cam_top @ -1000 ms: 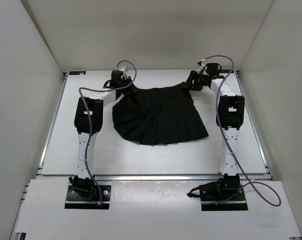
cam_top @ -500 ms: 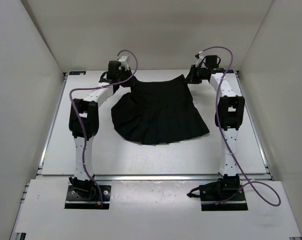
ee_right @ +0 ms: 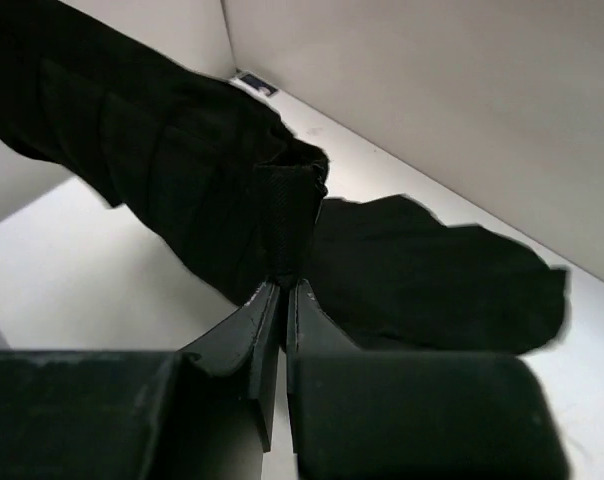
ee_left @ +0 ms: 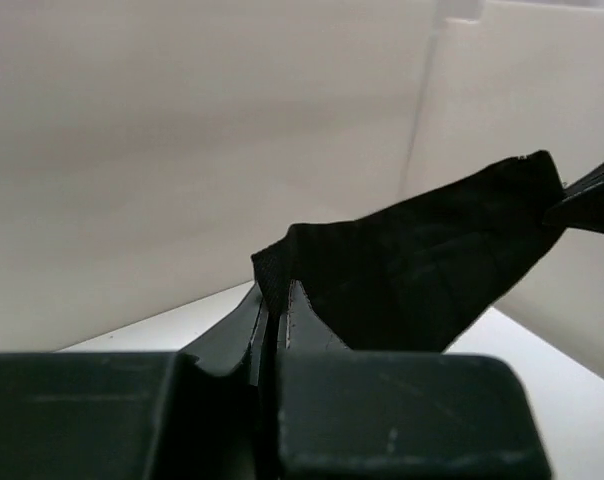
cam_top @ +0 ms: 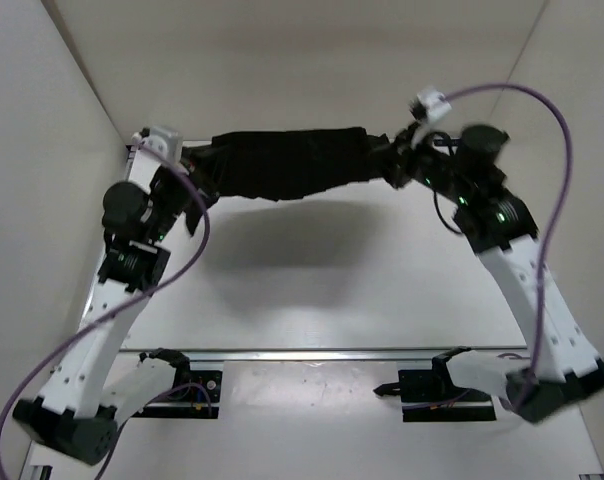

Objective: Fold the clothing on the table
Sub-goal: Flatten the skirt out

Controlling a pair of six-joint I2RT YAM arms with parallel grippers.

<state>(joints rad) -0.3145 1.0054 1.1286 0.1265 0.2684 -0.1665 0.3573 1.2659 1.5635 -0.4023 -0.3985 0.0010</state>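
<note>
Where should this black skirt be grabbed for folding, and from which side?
By the two ends of its waistband, one pincer from each outer side. The left pincer and right pincer are shut there, and the skirt hangs spread between them above the table; the narrow band pinches flat, unlike the loose pleats.

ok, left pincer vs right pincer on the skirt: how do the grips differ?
The left pincer grips the skirt at its left end, close to the left wall; the right pincer grips the right end, farther from the right wall. The left pinches a thin rounded corner; the right a ribbed band edge. Both are shut on the cloth, stretching it above the table.
</note>
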